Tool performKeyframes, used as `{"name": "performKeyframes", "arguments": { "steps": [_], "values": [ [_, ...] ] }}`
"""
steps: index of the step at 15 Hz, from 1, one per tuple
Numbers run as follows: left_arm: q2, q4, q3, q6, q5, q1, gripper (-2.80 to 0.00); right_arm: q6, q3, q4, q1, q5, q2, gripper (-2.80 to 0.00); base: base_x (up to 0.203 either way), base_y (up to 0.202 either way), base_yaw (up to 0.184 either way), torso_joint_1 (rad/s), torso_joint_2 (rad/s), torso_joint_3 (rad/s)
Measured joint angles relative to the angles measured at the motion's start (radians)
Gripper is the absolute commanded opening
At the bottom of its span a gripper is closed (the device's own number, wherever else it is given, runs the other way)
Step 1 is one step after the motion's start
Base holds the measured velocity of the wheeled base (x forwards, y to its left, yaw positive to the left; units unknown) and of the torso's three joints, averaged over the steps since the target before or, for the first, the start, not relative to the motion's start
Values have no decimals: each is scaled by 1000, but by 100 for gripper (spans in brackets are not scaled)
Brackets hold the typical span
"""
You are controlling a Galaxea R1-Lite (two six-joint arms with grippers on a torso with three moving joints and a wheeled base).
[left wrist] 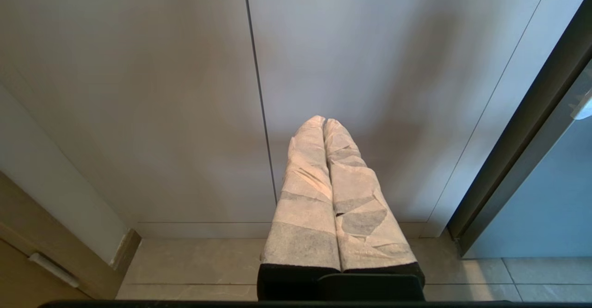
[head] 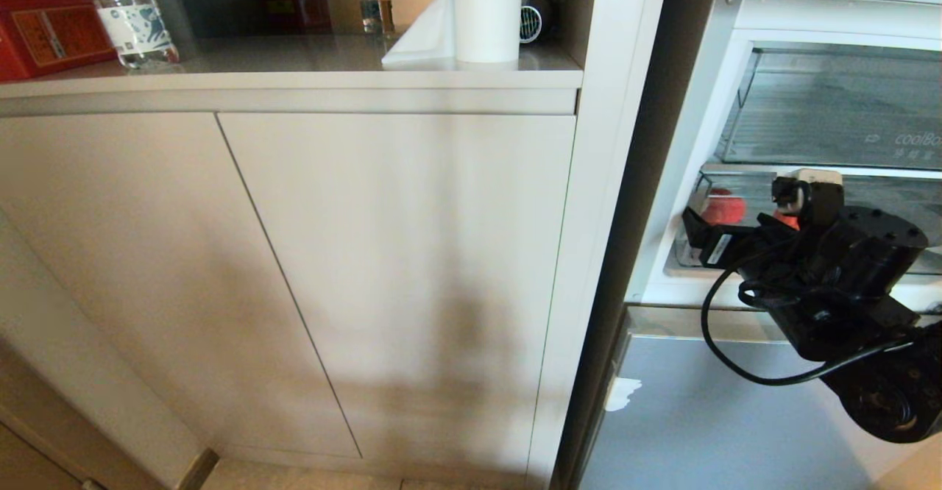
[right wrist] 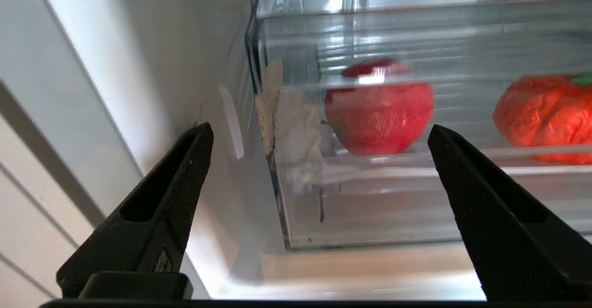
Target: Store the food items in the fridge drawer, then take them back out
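Note:
Two food items lie inside the clear fridge drawer (right wrist: pixel 393 206): a round red one (right wrist: pixel 379 109) near the corner with a whitish patch (right wrist: pixel 273 109), and a rough orange-red lump (right wrist: pixel 541 113) further along. My right gripper (right wrist: pixel 320 126) is open and empty, its black fingers (right wrist: pixel 175 192) spread wide just in front of that corner, outside the drawer. The head view shows the same gripper (head: pixel 736 229) at the drawer (head: pixel 898 203), with the red item (head: pixel 720 207) just beyond it. My left gripper (left wrist: pixel 323 122) is shut, its taped fingers pointing at the cabinet base.
A taller clear bin (head: pixel 831 107) sits above the drawer. The fridge's side wall (right wrist: pixel 152 67) is close beside my right gripper. Beige cabinet doors (head: pixel 368 269) fill the left, under a counter with a paper towel roll (head: pixel 487 12) and a water bottle (head: pixel 129 12).

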Motion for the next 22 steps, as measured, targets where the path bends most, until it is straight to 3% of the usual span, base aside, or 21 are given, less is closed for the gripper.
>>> {"name": "performKeyframes", "arguments": {
  "steps": [3, 4, 16, 22],
  "values": [
    [0, 0, 0, 0, 0, 0, -280, 1, -31, -3, 0, -1, 19, 0, 0, 0, 0, 0, 0, 0],
    [0, 0, 0, 0, 0, 0, -280, 1, -36, -4, 0, -1, 26, -280, 0, 0, 0, 0, 0, 0],
    [0, 0, 0, 0, 0, 0, -280, -1, -69, 1, 46, -4, 39, -280, 0, 0, 0, 0, 0, 0],
    [0, 0, 0, 0, 0, 0, -280, 15, 17, -3, 65, -3, -22, -280, 0, 0, 0, 0, 0, 0]
  ]
}}
